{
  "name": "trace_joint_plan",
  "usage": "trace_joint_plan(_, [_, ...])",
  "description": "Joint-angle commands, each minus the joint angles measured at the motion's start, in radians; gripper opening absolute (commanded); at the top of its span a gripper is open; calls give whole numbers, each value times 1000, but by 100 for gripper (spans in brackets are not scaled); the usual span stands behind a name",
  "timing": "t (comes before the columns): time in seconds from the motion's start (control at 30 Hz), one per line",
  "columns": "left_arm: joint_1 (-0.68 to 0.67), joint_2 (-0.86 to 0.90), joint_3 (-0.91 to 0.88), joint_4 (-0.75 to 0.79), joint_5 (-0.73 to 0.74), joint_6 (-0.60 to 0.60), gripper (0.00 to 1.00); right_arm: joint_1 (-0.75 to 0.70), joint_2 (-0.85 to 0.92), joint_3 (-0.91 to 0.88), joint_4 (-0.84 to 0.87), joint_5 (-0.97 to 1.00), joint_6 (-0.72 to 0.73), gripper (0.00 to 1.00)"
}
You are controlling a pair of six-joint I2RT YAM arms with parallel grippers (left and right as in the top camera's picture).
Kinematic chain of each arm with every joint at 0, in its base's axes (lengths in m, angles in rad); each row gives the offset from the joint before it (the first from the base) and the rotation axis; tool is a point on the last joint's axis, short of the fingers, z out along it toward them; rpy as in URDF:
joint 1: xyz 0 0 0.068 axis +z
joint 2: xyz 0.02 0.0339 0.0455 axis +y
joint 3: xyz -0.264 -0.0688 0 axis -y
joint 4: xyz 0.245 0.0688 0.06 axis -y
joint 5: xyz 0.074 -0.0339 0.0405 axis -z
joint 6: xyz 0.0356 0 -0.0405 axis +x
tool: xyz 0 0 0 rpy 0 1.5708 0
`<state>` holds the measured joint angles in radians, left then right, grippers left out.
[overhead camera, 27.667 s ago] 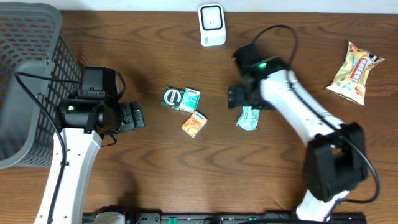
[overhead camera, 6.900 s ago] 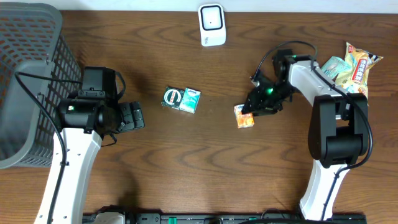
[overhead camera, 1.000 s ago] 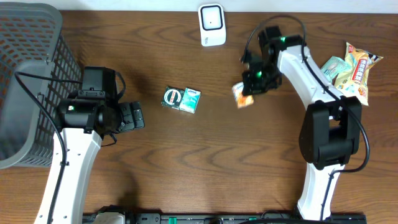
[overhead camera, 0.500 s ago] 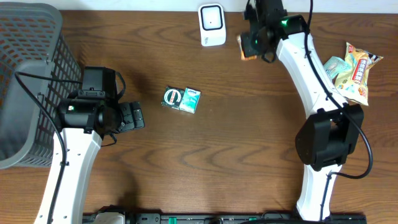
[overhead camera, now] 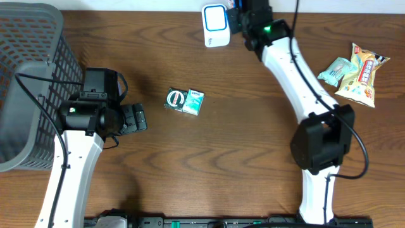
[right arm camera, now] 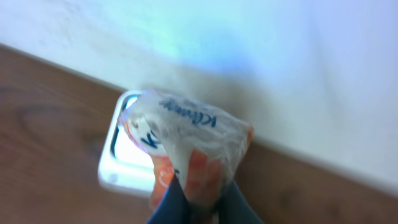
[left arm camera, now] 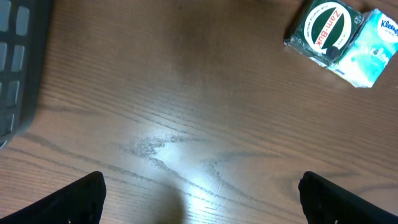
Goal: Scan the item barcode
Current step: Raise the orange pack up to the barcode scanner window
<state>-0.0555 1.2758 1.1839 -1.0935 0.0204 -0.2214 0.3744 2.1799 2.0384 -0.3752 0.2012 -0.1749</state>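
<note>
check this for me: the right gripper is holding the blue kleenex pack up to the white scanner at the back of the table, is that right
Wrong colour: the right gripper holds the orange Kleenex pack, not the blue one, up to the white scanner at the back of the table. The right wrist view shows it. The blue pack lies mid-table.

Green Zam-Buk box [left arm camera: 328, 32] against a blue tissue pack [left arm camera: 372, 55], left of the middle of wooden table [left arm camera: 186, 124]

Overhead: straight down, whole table [overhead camera: 253, 158]. Left wrist: close, angled down at the wood, shares the green box [left arm camera: 328, 30] with overhead. Right wrist: tight behind the tissue pack [right arm camera: 186, 143], facing the scanner [right arm camera: 127, 158] overhead also sees.
</note>
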Motion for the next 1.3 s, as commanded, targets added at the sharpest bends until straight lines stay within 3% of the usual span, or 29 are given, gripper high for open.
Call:
trace_joint_plan(0.0, [-3,3,-5,-2,-5,-9,98,18,66,17,80,43,-200,1])
trace_joint_plan(0.23, [-3,3,-5,-2,-5,-9,97,41,191,17,259,103,-615,1])
trace_joint_plan(0.33, [-3,3,-5,-2,-5,-9,98,45,235,17,335,178,-705,1])
trace_joint_plan(0.67, [-3,3,-5,-2,-5,-9,97,87,250,17,342,144,-889,1])
trace_joint_plan(1.27, [-3,3,-5,-2,-5,-9,98,72,251,16,286,133,-988,1])
